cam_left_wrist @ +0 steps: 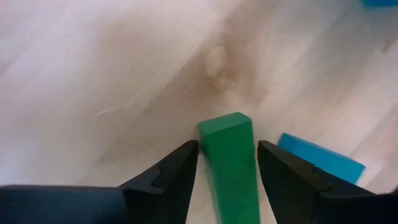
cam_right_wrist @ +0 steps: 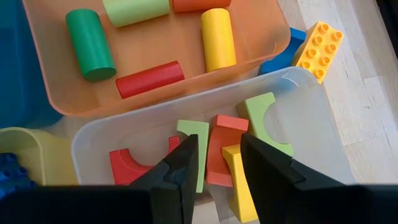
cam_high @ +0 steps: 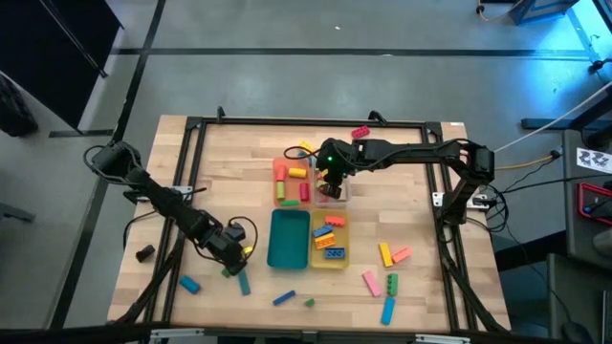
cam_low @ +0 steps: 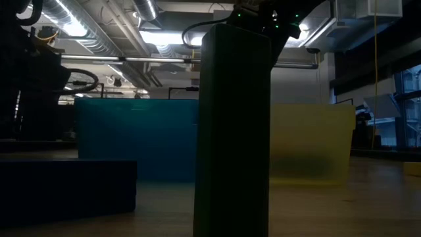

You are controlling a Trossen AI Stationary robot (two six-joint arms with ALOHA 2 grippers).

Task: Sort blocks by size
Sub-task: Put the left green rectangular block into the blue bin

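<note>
A green block (cam_left_wrist: 229,165) lies on the bare wood at the near left, beside a teal-blue bar (cam_left_wrist: 320,160). My left gripper (cam_high: 229,260) points down over the green block (cam_high: 228,272), open, with one finger along each of its long sides. My right gripper (cam_right_wrist: 219,146) hangs open above the clear tray (cam_right_wrist: 298,78) at the table's middle, with nothing between its fingers. Red, green and yellow arch-shaped blocks lie in that tray. The orange tray (cam_right_wrist: 186,59) beside it holds several cylinder blocks. My left gripper's fingertips (cam_left_wrist: 186,155) stand close beside the green block's two long sides (cam_left_wrist: 208,155), coming from above and slanting along it. I cannot tell whether they touch it. The block lies on the table.
A teal tray (cam_high: 288,239) and a yellow tray (cam_high: 330,258) with blue and orange bricks stand nearer the front. Loose blocks lie near the front edge (cam_high: 283,298) and at the near right (cam_high: 385,253). A pink block (cam_high: 360,132) lies at the far edge. A black piece (cam_high: 143,253) lies at the left.
</note>
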